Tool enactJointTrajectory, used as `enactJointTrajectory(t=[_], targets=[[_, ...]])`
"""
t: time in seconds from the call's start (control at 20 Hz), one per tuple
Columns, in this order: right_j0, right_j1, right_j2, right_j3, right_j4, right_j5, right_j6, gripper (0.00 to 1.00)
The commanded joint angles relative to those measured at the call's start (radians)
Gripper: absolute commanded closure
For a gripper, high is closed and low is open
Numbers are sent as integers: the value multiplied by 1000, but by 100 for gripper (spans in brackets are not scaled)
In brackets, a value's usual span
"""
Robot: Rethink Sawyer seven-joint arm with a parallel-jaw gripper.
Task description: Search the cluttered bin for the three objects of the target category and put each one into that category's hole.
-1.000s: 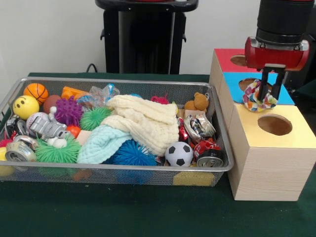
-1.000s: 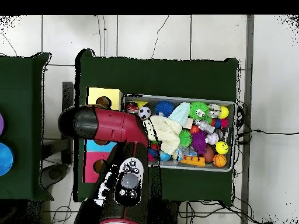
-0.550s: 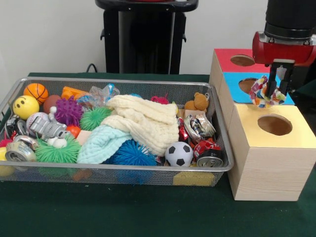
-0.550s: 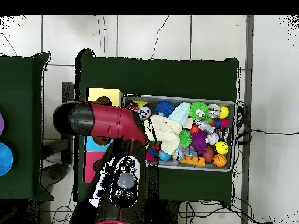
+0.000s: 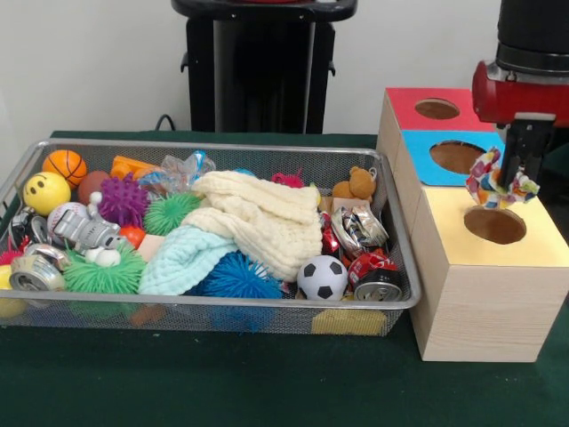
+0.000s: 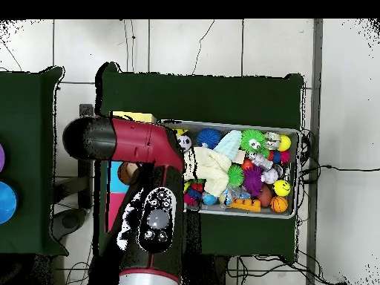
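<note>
Three coloured sections make up the wooden box [image 5: 480, 267] at the table's edge beside the mesh bin [image 5: 404, 276]: red, blue and yellow, each with a round hole. My gripper [image 5: 514, 182] hangs over the yellow section [image 5: 542, 253], its fingers closed on a crumpled multicoloured wrapper [image 5: 492, 182] that dangles just above the rim of the yellow hole [image 5: 494, 225], not touching the box. From overhead, my arm [image 6: 133, 141] covers the box's yellow end. In the bin, a cream knit cloth [image 5: 262, 218] lies mid-pile, a soccer ball [image 5: 322, 277] and crushed cans [image 5: 373, 276] near the box-side corner.
</note>
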Motion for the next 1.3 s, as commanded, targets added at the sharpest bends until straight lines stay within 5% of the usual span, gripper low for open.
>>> enactJointTrajectory(t=[0.05, 0.75, 1.3], targets=[[-45, 135, 38, -113, 15, 28, 209, 100], [-87, 241, 55, -196, -34, -3, 119, 100], [-79, 200, 80, -150, -20, 64, 121, 100]])
